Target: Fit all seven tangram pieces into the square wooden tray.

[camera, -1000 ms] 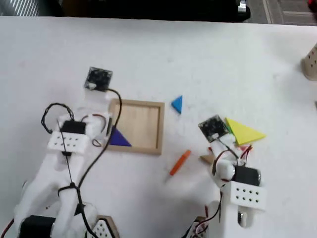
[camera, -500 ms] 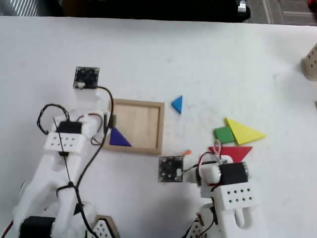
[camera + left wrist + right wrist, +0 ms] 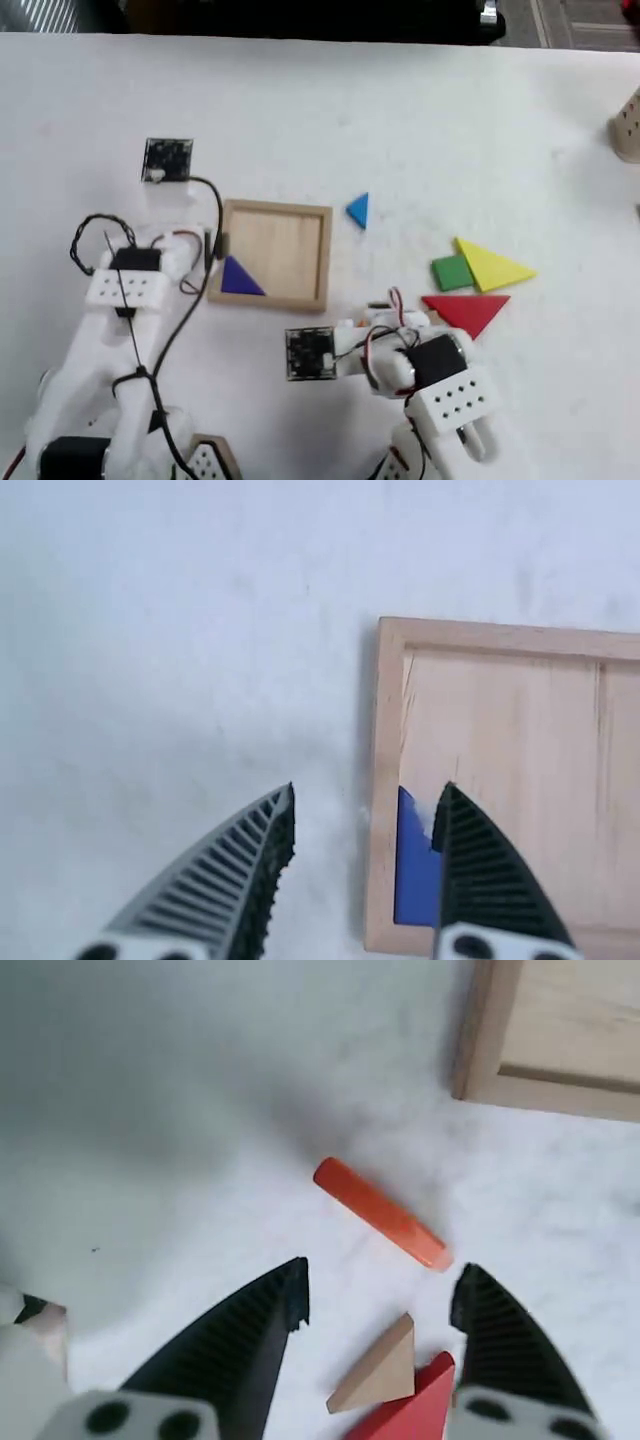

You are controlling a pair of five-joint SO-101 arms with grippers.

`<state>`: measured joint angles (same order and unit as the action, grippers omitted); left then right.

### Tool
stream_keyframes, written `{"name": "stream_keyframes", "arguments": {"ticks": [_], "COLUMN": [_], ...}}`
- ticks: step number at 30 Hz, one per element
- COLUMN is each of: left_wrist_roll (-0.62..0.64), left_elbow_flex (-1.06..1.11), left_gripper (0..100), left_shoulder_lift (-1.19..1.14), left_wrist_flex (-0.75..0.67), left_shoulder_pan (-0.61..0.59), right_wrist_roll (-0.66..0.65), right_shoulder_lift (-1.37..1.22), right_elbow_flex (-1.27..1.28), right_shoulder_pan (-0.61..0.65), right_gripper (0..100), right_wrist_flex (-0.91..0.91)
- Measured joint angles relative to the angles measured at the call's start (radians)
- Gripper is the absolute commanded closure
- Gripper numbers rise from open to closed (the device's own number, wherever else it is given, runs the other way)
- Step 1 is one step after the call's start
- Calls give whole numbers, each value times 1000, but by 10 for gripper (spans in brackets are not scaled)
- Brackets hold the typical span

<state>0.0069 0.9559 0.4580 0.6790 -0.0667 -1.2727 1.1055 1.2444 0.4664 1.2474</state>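
Worktop (image 3: pixel 450 120): white, spans the whole high view.

Left arm (image 3: pixel 120 290): lower left of the high frame, extending to the left edge of the tray. Left hand (image 3: pixel 368 795) is released and straddles the tray's left rim. One finger is over the dark blue triangle, the other over bare worktop outside the tray. Nothing is grasped.

Right arm (image 3: pixel 430 365): lower centre-right of the high frame, just below the tray's lower right corner. Right hand (image 3: pixel 382 1270) is spread apart above the worktop and grasps nothing.

Square wooden tray (image 3: pixel 325 250): left of centre, flat on the worktop, with one piece inside.

Yellow triangle (image 3: pixel 490 265): the largest loose piece, right of centre.

Red triangle (image 3: pixel 465 310): just below the yellow one, beside the right arm.

Dark blue triangle (image 3: pixel 238 278): inside the tray, in its lower left corner against the left rim.

Green square (image 3: pixel 452 272): touching the yellow triangle's left side.

Small blue triangle (image 3: pixel 358 210): alone on the worktop, just off the tray's upper right corner.

Orange piece (image 3: pixel 380 1212): on the worktop between the right hand's fingertips and the tray corner, touching neither.

Tan triangle (image 3: pixel 380 1370): smallest, seen in the gap between the right hand's fingers, against the red triangle's edge.
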Motion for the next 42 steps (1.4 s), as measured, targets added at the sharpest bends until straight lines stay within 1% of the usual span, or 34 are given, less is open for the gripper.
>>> {"name": "stream_keyframes", "arguments": {"ticks": [8, 13, 17, 20, 21, 23, 27, 28, 30, 33, 37, 39, 42], "left_wrist_roll": [0, -9, -41, -46, -46, -46, -46, -46, -46, -46, -46, -46, -46], "left_elbow_flex": [0, 0, 8, 9, 9, 9, 9, 9, 9, 9, 9, 9, 9], "left_gripper": [766, 766, 766, 766, 766, 766, 766, 766, 766, 766, 766, 766, 766], "left_shoulder_lift": [0, 0, 0, 0, 0, 0, 0, 0, 0, 0, 0, 0, 0], "left_wrist_flex": [-5, -5, -5, -5, -6, -8, -8, -8, -8, -8, -8, -8, -8], "left_shoulder_pan": [-2, -2, -2, -2, -2, -2, -2, -2, -2, -2, -2, -2, -2], "right_wrist_roll": [3, 23, 95, 118, 121, 124, 126, 126, 126, 127, 127, 138, 206], "right_shoulder_lift": [-32, -212, -374, -445, -463, -485, -494, -494, -494, -494, -494, -494, -494], "right_elbow_flex": [18, 25, -32, -48, -49, -49, -49, -49, -51, -57, -57, -57, -57], "right_shoulder_pan": [2, 0, 0, -2, -3, -20, -32, -32, -34, -52, -55, -55, -49], "right_gripper": [704, 704, 704, 707, 719, 778, 970, 992, 954, 985, 949, 898, 769], "right_wrist_flex": [-98, -235, -276, -310, -321, -345, -376, -379, -384, -384, -384, -384, -384]}}
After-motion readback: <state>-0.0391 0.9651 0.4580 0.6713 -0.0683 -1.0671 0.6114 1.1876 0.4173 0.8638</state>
